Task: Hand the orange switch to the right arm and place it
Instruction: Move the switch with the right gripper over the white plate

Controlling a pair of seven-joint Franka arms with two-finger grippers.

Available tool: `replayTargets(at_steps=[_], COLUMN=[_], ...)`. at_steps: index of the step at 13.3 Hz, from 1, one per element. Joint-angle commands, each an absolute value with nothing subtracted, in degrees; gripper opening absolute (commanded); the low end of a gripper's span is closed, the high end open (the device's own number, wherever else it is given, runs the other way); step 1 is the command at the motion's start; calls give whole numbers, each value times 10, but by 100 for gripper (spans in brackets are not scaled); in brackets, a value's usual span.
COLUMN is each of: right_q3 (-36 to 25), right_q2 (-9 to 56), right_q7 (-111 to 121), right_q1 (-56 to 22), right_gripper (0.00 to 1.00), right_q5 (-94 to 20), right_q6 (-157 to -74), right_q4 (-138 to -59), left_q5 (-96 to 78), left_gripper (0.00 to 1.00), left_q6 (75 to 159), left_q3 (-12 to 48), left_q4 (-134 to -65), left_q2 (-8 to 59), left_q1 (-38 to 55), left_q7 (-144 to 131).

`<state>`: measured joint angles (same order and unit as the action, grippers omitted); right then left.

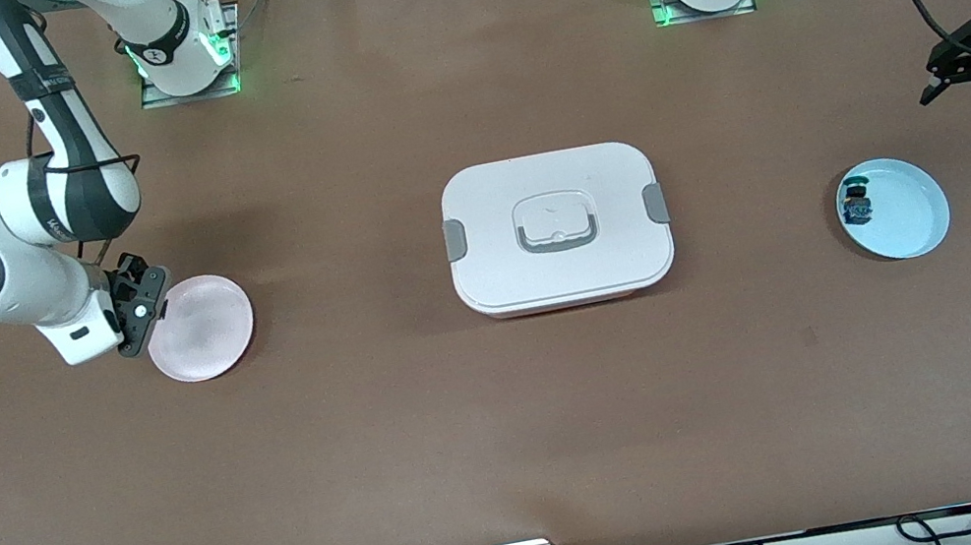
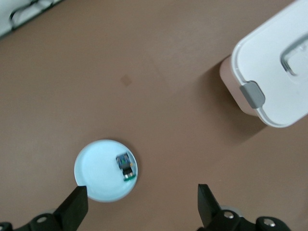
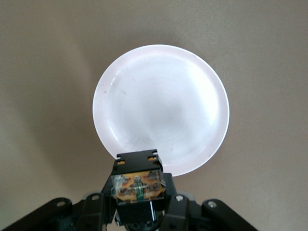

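Note:
The orange switch [image 3: 138, 185], a small black block with an orange-tan face, sits between the jaws of my right gripper [image 3: 138, 192], which is shut on it. That gripper [image 1: 140, 308] hangs just above the rim of a pale pink plate [image 1: 205, 327] at the right arm's end of the table. In the right wrist view the pink plate [image 3: 161, 106] has nothing in it. My left gripper [image 1: 965, 120] is open and holds nothing, up in the air toward the left arm's end of the table, beside a light blue plate [image 1: 910, 213].
A similar small black-blue part with a teal-green cap [image 1: 856, 204] lies in the blue plate [image 2: 96, 171], seen also from the left wrist as the capped part [image 2: 125, 167]. A closed white box with grey latches [image 1: 490, 242] stands mid-table, and its corner [image 2: 274, 72] shows in the left wrist view.

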<state>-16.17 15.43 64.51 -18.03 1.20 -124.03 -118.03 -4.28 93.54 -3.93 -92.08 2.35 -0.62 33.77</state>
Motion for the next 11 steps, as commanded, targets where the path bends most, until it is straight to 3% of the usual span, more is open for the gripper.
replayTargets(at_steps=[1, 4, 11], right_q3=[-156, -155, -149], right_q2=[141, 144, 184], right_q7=[678, 682, 730], right_q1=[-182, -191, -207], right_gripper=[0, 0, 0], right_q5=[22, 22, 22], right_q6=[-1298, -1360, -1448], right_q4=[-1221, -1252, -1268], left_q5=[10, 13, 7], left_gripper=[100, 100, 100], left_q6=[933, 933, 914], left_q3=[-49, -44, -29], left_q4=[-988, -1018, -978], left_q2=[-38, -63, -37], left_q1=[29, 33, 32], left_q7=[210, 101, 54])
